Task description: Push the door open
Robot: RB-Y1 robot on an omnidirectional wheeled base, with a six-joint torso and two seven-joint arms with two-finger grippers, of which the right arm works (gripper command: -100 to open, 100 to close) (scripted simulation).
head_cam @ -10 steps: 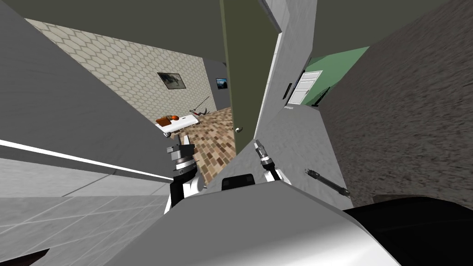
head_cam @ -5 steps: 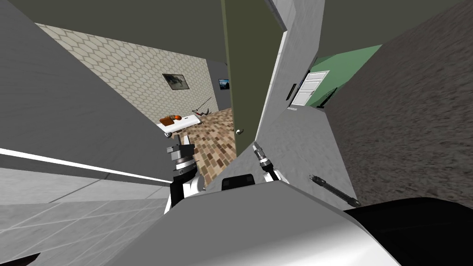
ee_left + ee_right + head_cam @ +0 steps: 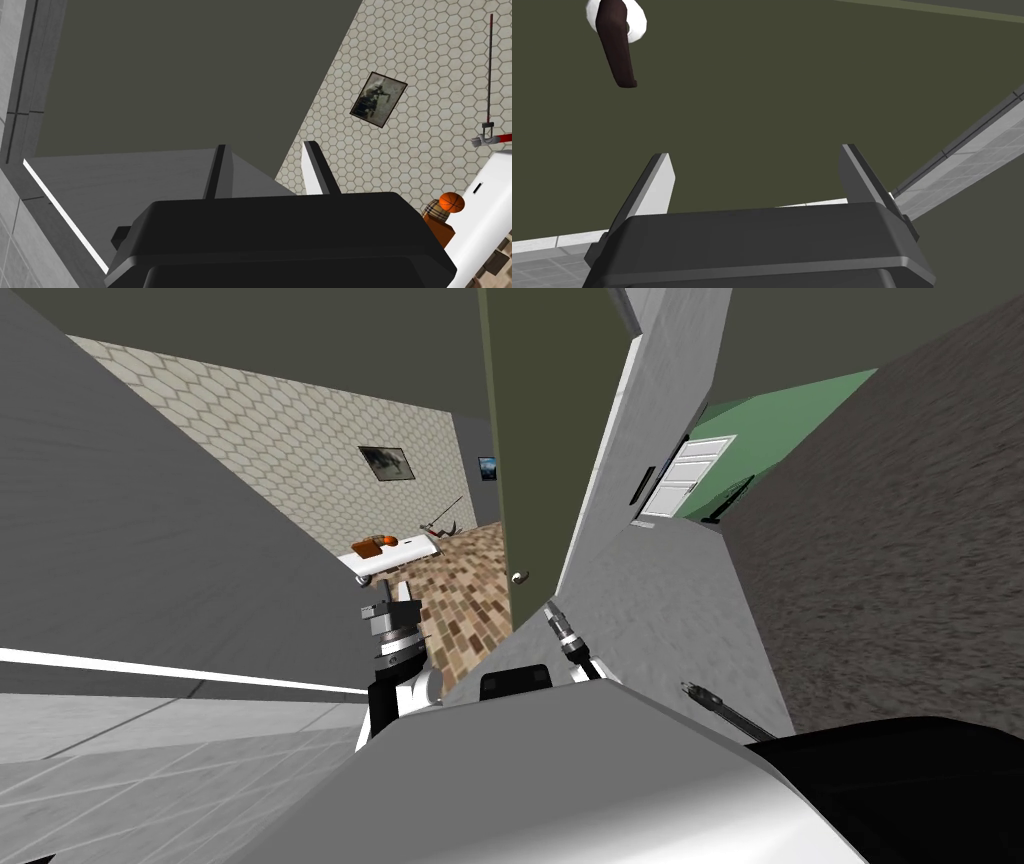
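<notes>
The right end effector [image 3: 754, 152] has its two fingers [image 3: 657, 182] spread wide with nothing between them. It points straight at the olive-green door [image 3: 792, 75], whose flat face lies close ahead of both fingertips; I cannot tell whether they touch it. The handle [image 3: 617, 45], a dark brown lever on a white round plate, sits farther ahead and outward of one finger, apart from the end effector. In the head view the right end effector [image 3: 549, 606] is just beside the bottom of the door [image 3: 535, 438] near its hinge side, with the handle [image 3: 519, 577] a little ahead of it and toward the robot's left. The door stands ajar. The gap opens on the left end effector's side and shows a brown brick-patterned floor [image 3: 460, 598] ahead of it, while a light grey wall [image 3: 640, 578] runs along the right end effector's other side. The left end effector [image 3: 394, 588] is held up before that gap, apart from the door. Its own view shows the left end effector [image 3: 266, 145] with its fingers [image 3: 316, 167] set narrower than the right's, a clear gap between them and nothing held. Beyond it are a hexagon-tiled wall [image 3: 425, 75] with a picture frame [image 3: 378, 98] and, past one finger, an orange ball [image 3: 451, 202] and a brown box [image 3: 437, 222] on a white piece of furniture [image 3: 492, 200].
</notes>
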